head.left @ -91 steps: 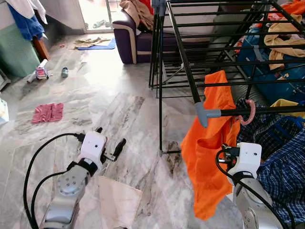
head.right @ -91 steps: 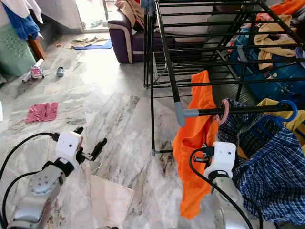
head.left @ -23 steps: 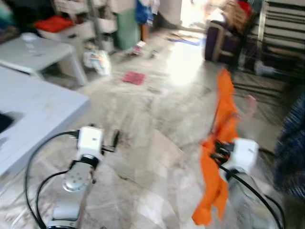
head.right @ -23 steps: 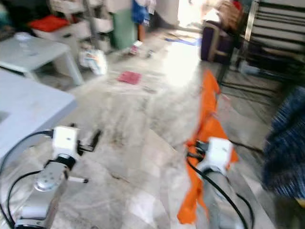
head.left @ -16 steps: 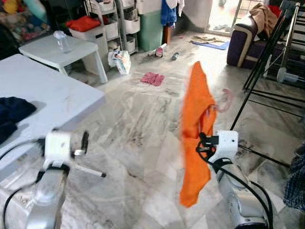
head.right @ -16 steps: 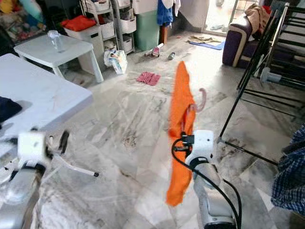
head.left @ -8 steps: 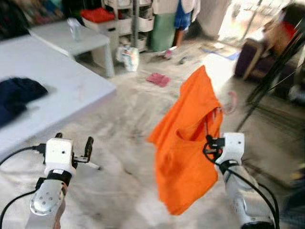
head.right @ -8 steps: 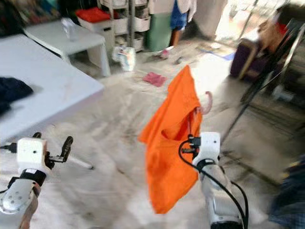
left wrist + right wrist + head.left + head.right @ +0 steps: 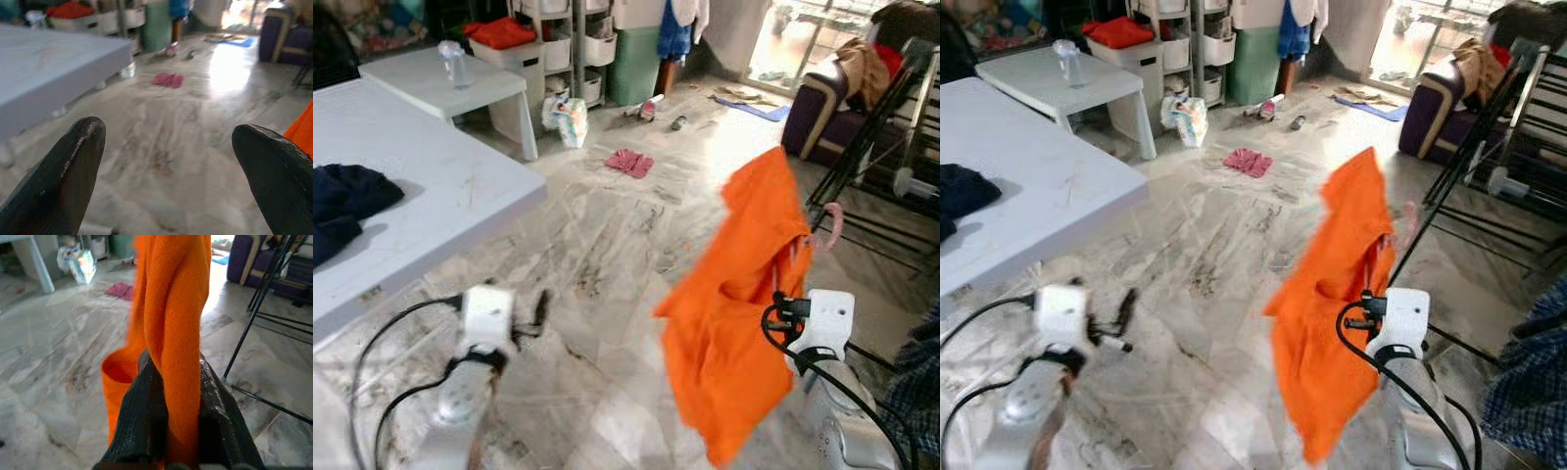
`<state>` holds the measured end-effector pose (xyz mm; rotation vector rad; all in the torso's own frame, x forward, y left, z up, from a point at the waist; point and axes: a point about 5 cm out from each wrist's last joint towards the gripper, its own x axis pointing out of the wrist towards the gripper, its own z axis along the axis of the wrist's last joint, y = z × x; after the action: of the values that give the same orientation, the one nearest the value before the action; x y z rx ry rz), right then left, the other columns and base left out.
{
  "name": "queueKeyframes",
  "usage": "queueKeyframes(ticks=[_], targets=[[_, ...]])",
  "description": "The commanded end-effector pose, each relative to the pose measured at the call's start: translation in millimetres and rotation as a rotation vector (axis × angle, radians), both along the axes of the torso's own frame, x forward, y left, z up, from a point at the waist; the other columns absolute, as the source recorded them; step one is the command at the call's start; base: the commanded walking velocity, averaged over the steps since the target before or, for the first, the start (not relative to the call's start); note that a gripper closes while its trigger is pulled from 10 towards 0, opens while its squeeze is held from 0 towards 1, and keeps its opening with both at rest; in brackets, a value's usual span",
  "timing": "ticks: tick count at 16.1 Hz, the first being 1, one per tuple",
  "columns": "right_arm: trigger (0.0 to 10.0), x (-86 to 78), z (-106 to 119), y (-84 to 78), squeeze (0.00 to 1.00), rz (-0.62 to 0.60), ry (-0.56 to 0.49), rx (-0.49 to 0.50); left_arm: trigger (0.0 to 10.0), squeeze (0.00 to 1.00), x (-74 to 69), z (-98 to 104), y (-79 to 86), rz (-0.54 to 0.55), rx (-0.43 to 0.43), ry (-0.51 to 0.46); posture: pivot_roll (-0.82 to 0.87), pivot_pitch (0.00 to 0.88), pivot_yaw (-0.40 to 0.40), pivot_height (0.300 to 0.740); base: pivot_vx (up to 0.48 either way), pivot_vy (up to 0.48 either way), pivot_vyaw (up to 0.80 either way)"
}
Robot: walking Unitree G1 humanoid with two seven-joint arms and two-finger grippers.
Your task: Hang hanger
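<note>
Marble floor (image 9: 607, 245) spans the scene. White table (image 9: 421, 196) at robot's left, cut off by frame edge; 1 dark garment (image 9: 347, 201) lies at its left edge, partly out of frame. 1 smaller white table (image 9: 450, 83) behind it w/ 1 clear bottle (image 9: 456, 61) on top. 1 purple sofa (image 9: 827, 108) far right w/ brown clothing draped on it, partly hidden by black drying rack (image 9: 871, 127), itself cut off at right edge. 1 pink cloth (image 9: 629, 162) on floor, mid-room.

Orange shirt (image 9: 744, 294): 1 pc, hangs in air over floor, well apart from rack. Pink hanger (image 9: 826, 227): the hook curve shows above shirt's right shoulder, part of the frame in the neck opening; rest hidden inside fabric.

Right gripper (image 9: 171, 401): fingers (image 9: 142, 416) clenched on a fold of orange shirt, fabric pinched between both pads. Whether hanger frame is also inside the grip: cannot tell. White wrist housing sits right of shirt in head views.

Left gripper (image 9: 171, 161): released, fingers (image 9: 68, 171) spread wide, nothing between them, touching nothing; at about table-top height over floor near table's front edge, somewhat blurred in head views.
</note>
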<state>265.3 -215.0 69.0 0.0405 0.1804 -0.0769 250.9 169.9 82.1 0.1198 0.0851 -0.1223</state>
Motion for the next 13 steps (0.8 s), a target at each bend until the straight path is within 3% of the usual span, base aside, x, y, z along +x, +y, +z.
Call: queueKeyframes(ticks=[1, 5, 10, 13], targets=[[10.0, 0.1, 11.3, -3.4, 0.00, 0.004, -0.054, -0.027, 10.0, 0.00, -1.6, -6.6, -4.4, -0.011, 0.001, 0.021, 0.05, 0.000, -0.077, 0.740, 0.000, 0.000, 0.00], [10.0, -22.6, 7.0, -14.1, 0.00, -0.088, -0.029, -0.030, 10.0, 0.00, -13.2, -6.5, -6.6, -0.082, 0.009, 0.064, 0.04, 0.054, -0.029, 0.740, 0.000, 0.000, 0.00], [10.0, -27.5, 3.3, -17.0, 0.00, -0.100, -0.005, -0.033, 10.0, 0.00, -6.9, -8.1, -1.3, -0.039, 0.005, 0.066, 0.02, 0.069, -0.035, 0.740, 0.000, 0.000, 0.00], [10.0, -43.6, -1.2, -34.3, 0.00, -0.121, 0.035, -0.080, 10.0, 0.00, -25.4, -13.8, -14.2, -0.073, -0.017, 0.095, 0.01, 0.075, -0.034, 0.740, 0.000, 0.000, 0.00]])
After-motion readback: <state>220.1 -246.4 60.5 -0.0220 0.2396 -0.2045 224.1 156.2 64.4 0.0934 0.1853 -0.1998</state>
